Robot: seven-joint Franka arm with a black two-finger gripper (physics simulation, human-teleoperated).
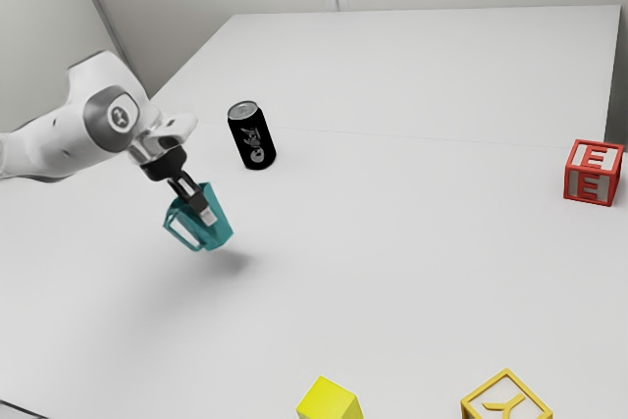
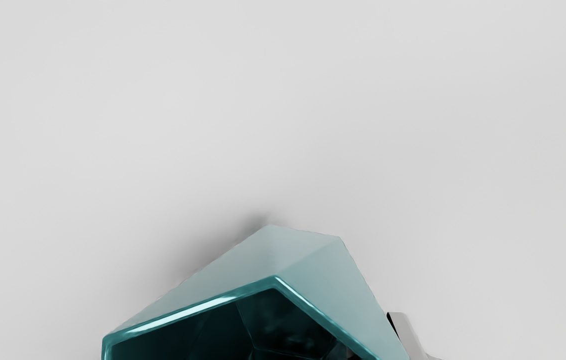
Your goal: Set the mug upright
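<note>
The teal faceted mug (image 1: 218, 227) hangs tilted just above the table in the exterior view, its handle toward that view's left and its shadow below it. My gripper (image 1: 204, 210) is shut on the mug's side wall, one light fingertip lying over the outside. In the wrist view the mug (image 2: 313, 270) shows its dark opening and rim toward the camera. There the gripper (image 2: 379, 345) has one fingertip (image 2: 406, 332) against the outer wall; the other is mostly hidden by the mug.
A black soda can (image 1: 252, 136) stands behind the mug on the white table (image 1: 392, 242). A red letter block (image 1: 593, 173) sits at the exterior view's far right. Near that view's bottom edge are a yellow block (image 1: 329, 401) and a yellow-edged letter block (image 1: 505, 404).
</note>
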